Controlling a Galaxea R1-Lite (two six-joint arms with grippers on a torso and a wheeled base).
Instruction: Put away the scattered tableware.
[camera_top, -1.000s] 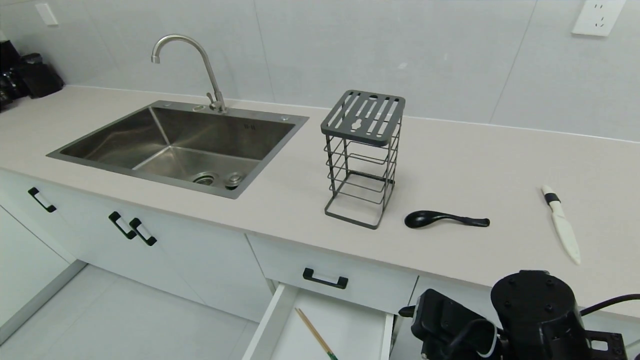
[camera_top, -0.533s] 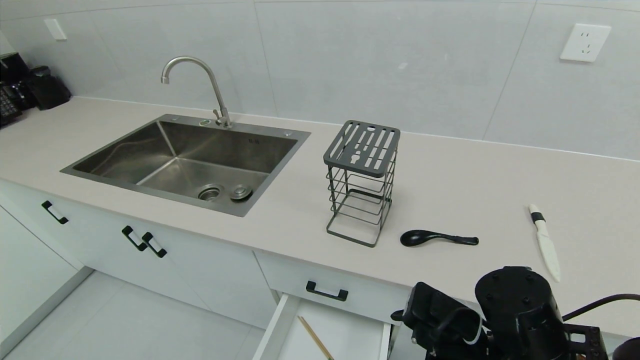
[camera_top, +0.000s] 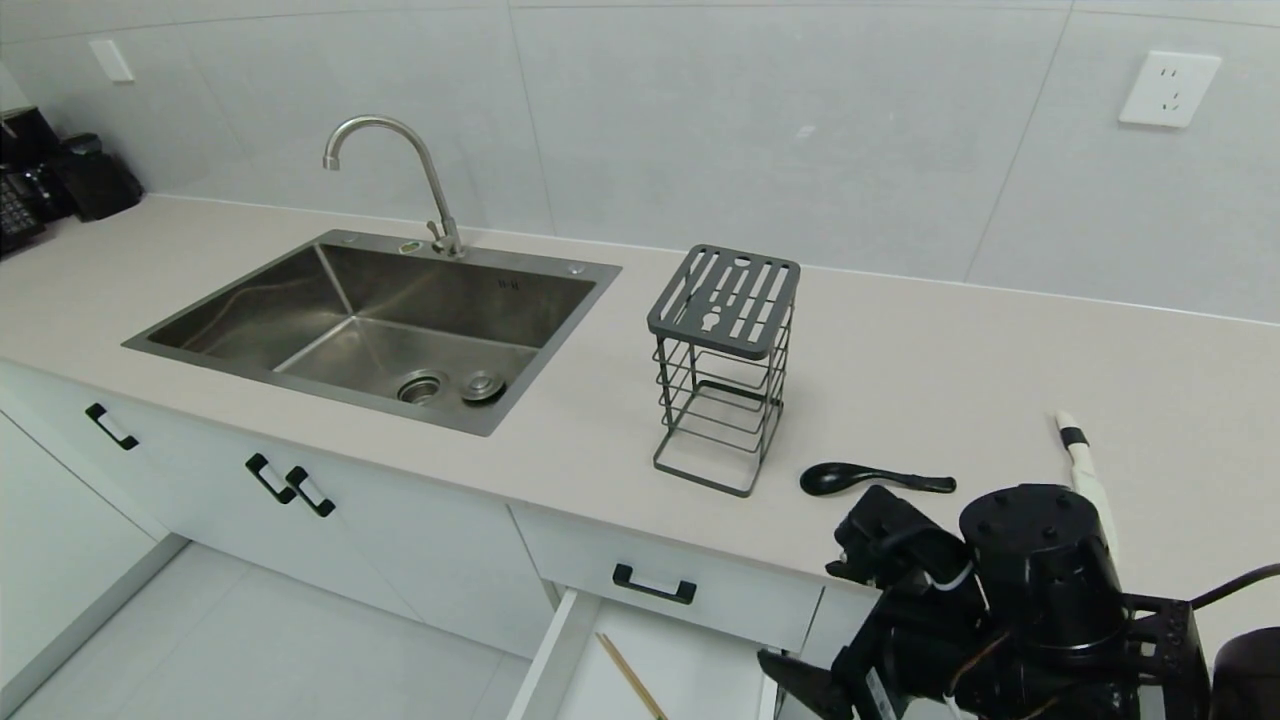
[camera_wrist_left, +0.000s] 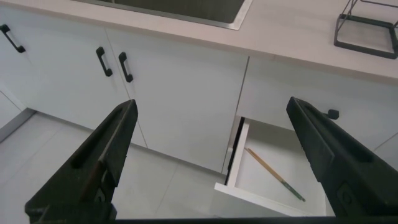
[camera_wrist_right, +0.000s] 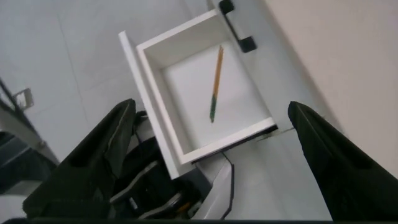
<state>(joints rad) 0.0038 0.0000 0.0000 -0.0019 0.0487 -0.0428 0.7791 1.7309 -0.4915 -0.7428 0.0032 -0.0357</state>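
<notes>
In the last half second I am lifting my right arm (camera_top: 1040, 570): in the head view its wrist is now standing higher against the counter (camera_top: 950, 380) edge and is covering the near end of the white knife (camera_top: 1078, 455), where a moment ago it was sitting below the whole blade. Before that my head camera was shifting, so the slide of the whole scene is not the things moving. The black spoon (camera_top: 870, 480) is lying where it lay, on the counter just beside the foot of the wire rack (camera_top: 722, 370), with the knife farther to my right and well apart from it. Neither piece is touched yet, so I am judging that putting away these two is only now starting, with this arm coming up toward them.

My right pincer (camera_wrist_right: 209, 104) is spread wide and is gripping nothing. It is looking down into the pulled-out drawer (camera_wrist_right: 146, 93), where a pair of chopsticks is already lying on the white bottom. My left pincer (camera_wrist_left: 211, 106) is also gaping wide and bare, hanging in front of the cabinet doors below the counter and touching nothing. The spoon is the nearer piece to my right arm, so I am expecting to take it first.
</notes>
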